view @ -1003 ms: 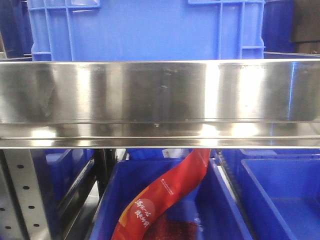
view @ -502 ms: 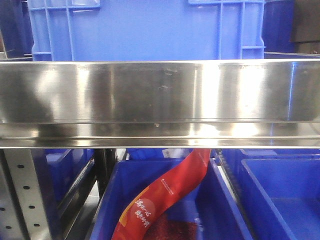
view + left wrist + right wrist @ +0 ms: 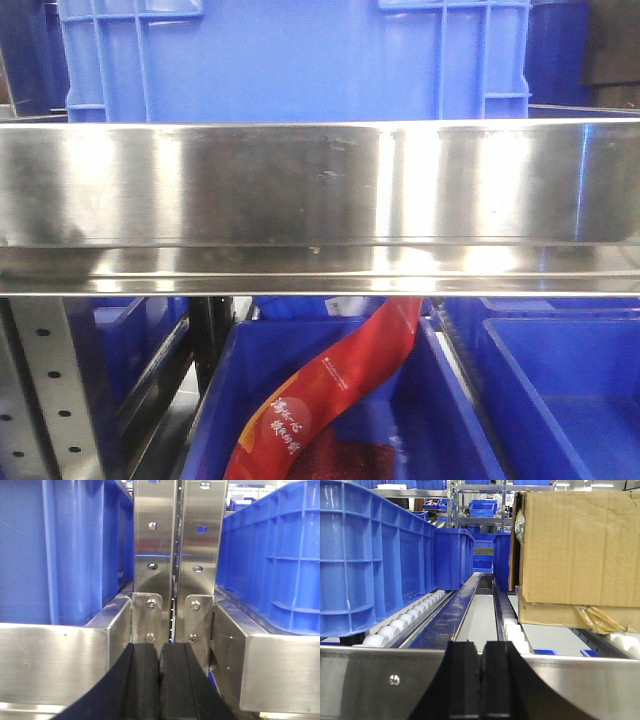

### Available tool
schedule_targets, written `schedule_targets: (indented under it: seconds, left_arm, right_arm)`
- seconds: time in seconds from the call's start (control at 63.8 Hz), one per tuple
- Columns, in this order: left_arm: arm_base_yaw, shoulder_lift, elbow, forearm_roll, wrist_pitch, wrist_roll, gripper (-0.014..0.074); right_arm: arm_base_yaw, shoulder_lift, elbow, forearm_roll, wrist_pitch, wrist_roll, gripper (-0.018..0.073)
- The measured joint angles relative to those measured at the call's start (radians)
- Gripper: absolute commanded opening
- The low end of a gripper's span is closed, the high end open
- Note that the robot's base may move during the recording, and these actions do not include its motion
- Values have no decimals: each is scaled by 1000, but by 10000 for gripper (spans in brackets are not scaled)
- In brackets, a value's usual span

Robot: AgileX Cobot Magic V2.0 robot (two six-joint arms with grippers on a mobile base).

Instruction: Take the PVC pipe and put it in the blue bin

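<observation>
The PVC pipe is out of view in every frame. Blue bins show in all views: one large bin (image 3: 290, 60) stands on the shelf behind the steel rail (image 3: 320, 200), and another blue bin (image 3: 440, 420) sits below it. My left gripper (image 3: 159, 650) is shut with nothing between its black fingers, pointing at a steel upright (image 3: 175, 555) between two blue bins. Also shut and empty, my right gripper (image 3: 481, 647) faces a roller shelf lane (image 3: 480, 615) over a steel rail.
A red printed packet (image 3: 330, 390) lies in the lower blue bin. A cardboard box (image 3: 575, 555) stands on the rollers at the right, a tall blue bin (image 3: 370, 555) at the left. Steel rails (image 3: 55, 665) cross close in front of both wrists.
Only the reflections on the steel rail have shifted slightly; nothing else has visibly moved.
</observation>
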Motion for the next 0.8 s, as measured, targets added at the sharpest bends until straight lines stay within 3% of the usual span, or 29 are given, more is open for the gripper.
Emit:
schedule_targets:
  seconds: [0.799]
  left_arm:
    - [0, -1, 1, 0, 0, 0, -111]
  right_arm:
    - [0, 0, 0, 0, 0, 0, -168]
